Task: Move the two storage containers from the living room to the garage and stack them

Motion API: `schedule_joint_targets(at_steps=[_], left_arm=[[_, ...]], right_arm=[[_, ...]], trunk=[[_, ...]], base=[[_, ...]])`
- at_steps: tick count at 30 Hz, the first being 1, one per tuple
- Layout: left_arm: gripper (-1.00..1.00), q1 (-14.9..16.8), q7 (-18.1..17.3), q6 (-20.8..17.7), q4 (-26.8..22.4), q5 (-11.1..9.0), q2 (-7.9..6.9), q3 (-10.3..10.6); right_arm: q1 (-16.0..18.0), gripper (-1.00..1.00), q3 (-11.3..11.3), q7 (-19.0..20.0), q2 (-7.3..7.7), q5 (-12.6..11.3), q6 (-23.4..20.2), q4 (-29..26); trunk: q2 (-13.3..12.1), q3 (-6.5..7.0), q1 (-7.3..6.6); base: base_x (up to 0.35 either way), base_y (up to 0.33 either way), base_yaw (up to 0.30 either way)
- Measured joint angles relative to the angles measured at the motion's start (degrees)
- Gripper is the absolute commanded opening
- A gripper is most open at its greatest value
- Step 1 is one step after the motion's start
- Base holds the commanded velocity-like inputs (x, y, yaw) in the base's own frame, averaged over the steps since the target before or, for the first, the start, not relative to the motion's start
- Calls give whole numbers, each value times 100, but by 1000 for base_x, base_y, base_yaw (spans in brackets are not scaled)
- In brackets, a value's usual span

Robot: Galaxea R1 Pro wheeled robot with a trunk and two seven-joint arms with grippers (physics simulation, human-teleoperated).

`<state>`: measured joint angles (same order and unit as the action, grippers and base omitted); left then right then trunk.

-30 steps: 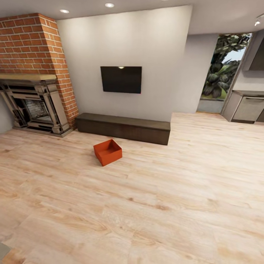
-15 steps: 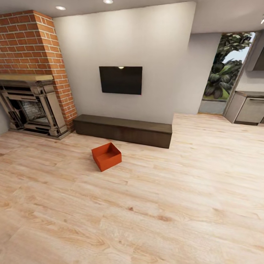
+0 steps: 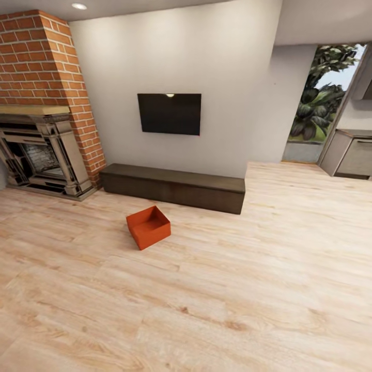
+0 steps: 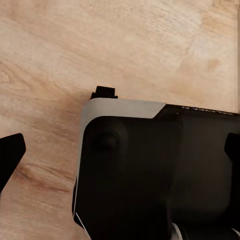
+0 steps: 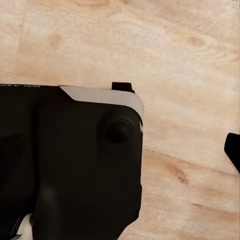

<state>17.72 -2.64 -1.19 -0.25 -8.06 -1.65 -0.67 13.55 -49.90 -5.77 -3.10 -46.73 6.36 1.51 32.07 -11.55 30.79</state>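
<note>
Before you lies the living room's light wood plank floor (image 3: pixel 248 289), running to a white wall (image 3: pixel 227 77). At the left stands a brick chimney (image 3: pixel 41 62) with a dark fireplace (image 3: pixel 39 160). A low dark bench (image 3: pixel 173 187) sits along the wall beneath a wall TV (image 3: pixel 169 113). At the far right, a window (image 3: pixel 320 98) shows greenery. One orange-red storage container (image 3: pixel 149 227) rests open-top on the planks, near the bench's front, apart from it. Your wrist views show dark robot bodywork (image 4: pixel 160 170) over planks; you cannot tell how either arm's jaws stand.
</note>
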Motion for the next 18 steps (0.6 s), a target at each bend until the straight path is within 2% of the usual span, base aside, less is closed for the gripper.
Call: schedule_joint_targets(at_steps=[18], left_arm=[[100, 0, 0, 0, 0, 0, 0, 0]], right_arm=[[-1, 100, 0, 0, -8, 6, 0, 0]], trunk=[[0, 0, 0]], base=[[322, 0, 0]])
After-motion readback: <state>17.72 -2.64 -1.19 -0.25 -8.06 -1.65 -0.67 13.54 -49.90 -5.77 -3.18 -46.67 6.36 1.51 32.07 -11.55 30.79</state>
